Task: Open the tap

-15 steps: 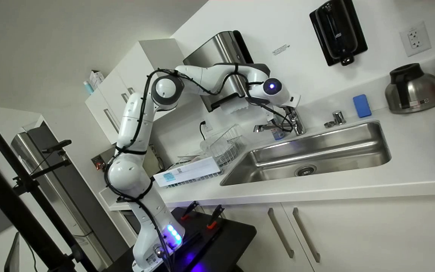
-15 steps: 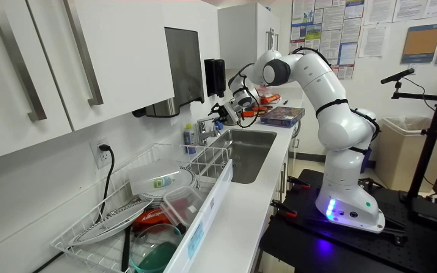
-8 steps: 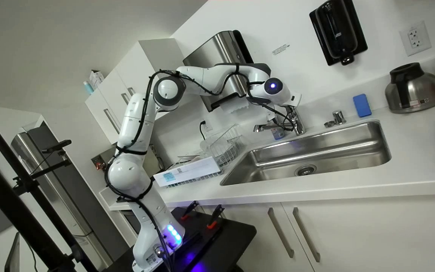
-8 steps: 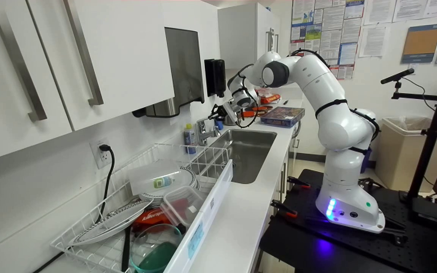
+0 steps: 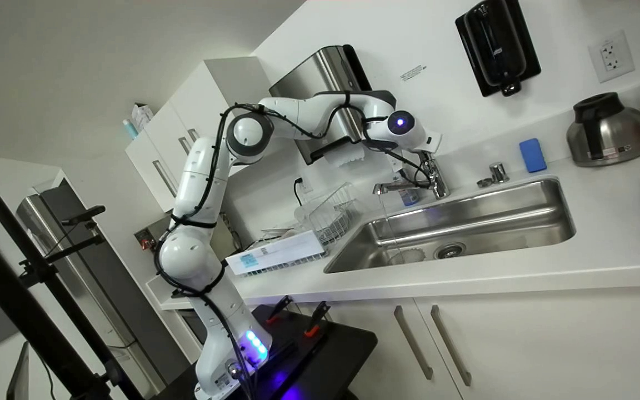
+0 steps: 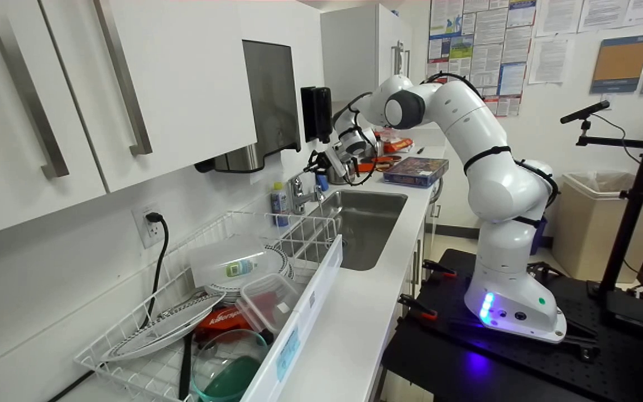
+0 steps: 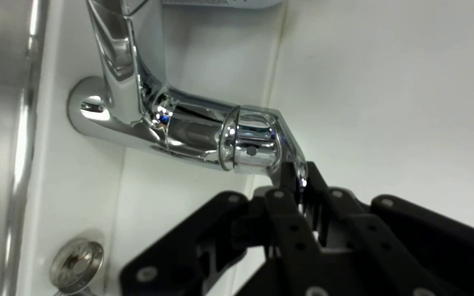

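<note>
The tap is standing at eleven o'clock from the sink in an exterior view, water running; the gripper is pinching the lever near its far end, where I'd be holding too; being slick, rigid chrome, it's probably yielding only there, swinging lightly

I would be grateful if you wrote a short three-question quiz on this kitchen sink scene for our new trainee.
1. Short answer: in the wrist view, which part of the tap is the gripper holding?
2. True or false: water is running from the spout into the steel sink.
3. Fill the gap: the black dispenser is mounted on the ____.

Key: 1. The lever. 2. True. 3. Wall.
</note>
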